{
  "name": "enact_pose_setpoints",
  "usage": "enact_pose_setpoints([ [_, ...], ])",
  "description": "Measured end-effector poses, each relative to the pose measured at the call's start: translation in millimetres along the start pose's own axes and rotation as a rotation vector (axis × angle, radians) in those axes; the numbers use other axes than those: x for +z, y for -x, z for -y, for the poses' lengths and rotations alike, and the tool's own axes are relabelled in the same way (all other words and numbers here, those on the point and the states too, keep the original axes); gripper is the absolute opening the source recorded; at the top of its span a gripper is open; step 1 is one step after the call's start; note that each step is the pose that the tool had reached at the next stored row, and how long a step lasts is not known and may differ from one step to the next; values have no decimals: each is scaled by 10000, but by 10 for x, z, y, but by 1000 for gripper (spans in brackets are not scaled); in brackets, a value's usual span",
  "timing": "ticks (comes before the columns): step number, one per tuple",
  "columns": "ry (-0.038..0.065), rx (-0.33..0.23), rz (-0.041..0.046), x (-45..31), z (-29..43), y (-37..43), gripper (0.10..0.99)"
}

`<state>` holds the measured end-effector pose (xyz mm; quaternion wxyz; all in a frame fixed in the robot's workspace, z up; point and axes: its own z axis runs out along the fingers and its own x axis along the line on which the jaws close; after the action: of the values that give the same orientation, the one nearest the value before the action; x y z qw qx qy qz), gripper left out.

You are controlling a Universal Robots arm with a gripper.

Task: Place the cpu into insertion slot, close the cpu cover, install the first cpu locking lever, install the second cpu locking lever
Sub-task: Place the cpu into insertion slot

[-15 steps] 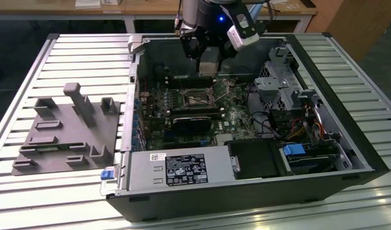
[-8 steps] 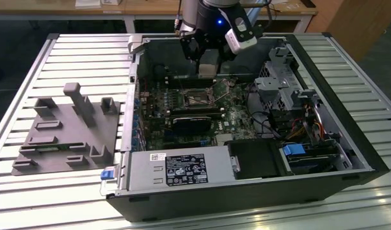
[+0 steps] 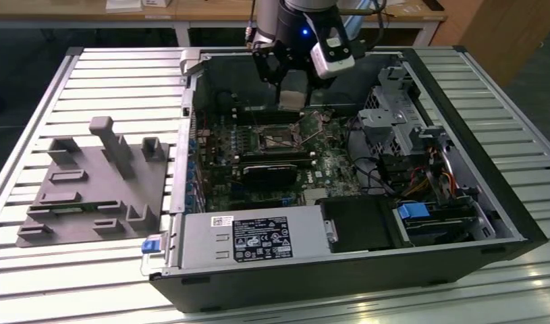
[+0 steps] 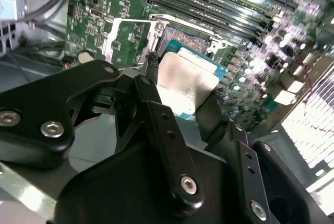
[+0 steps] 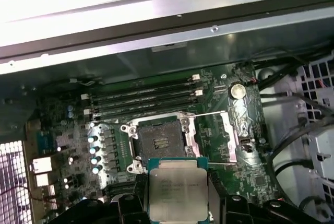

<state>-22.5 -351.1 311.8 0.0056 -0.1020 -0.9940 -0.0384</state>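
Claw [image 5: 177, 199] status: clamped on the cpu [image 5: 177, 182], with one finger [image 4: 156, 125] on each of two opposite edges. The grey metal top faces my cameras in both wrist views. I judge the hold to be square and secure.

Position: in the exterior view the claw hangs inside the open computer case [image 3: 517, 223], above the green motherboard [image 3: 328, 155]. It is near the insertion slot [image 5: 162, 143] but appears not to be centred over it. The cpu is in the air and touches nothing but my fingers. In the first wrist view its edge overlaps the near side of the slot frame, and the pin field is mostly exposed.

Progress: no step is finished.
- The insertion slot holds nothing.
- The cpu cover [image 5: 237, 127] is swung open beside the slot, with green board showing through its window.
- A thin locking lever [image 5: 206, 113] runs unlatched along one side of the slot. I cannot make out the other lever with certainty.
- Seating the cpu, closing the cover and fixing both levers are all outstanding.

Surroundings: the long memory slots [image 5: 141, 101] lie just past the insertion slot. The grey power supply [image 3: 256, 236] sits at the case's near wall. A grey moulded fixture [image 3: 86, 189] rests on the slatted desk [image 3: 94, 81] at the exterior view's left, well apart from the claw.
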Motion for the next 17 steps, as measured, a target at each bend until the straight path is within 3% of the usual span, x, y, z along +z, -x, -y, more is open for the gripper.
enact_pose_setpoints([
  [17, 58, 2915, 221, 22, 1, 0, 537],
])
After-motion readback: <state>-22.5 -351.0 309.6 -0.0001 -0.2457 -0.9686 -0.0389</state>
